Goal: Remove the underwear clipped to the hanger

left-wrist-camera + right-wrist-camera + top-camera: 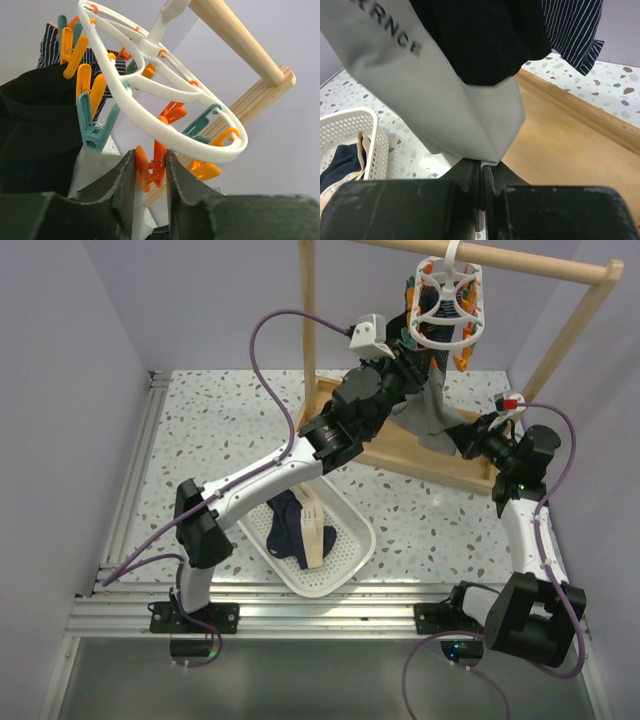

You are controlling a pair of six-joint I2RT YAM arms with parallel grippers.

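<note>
grey underwear | black print "RRNCE" | start cut off by frame

A white tabletop flecked with grey and brown chips fills the middle of the overhead view. Plain pale lilac walls close it in on the left, at the back and on the right. Silver aluminium rails edge the tabletop along the bottom and up the left side, and below them lies a dull grey strip. In the upper right stands a light wooden rail frame, with a round bar across slanted uprights and its flat base resting on the tabletop. The light is soft and even, and shadows are faint.
</note>
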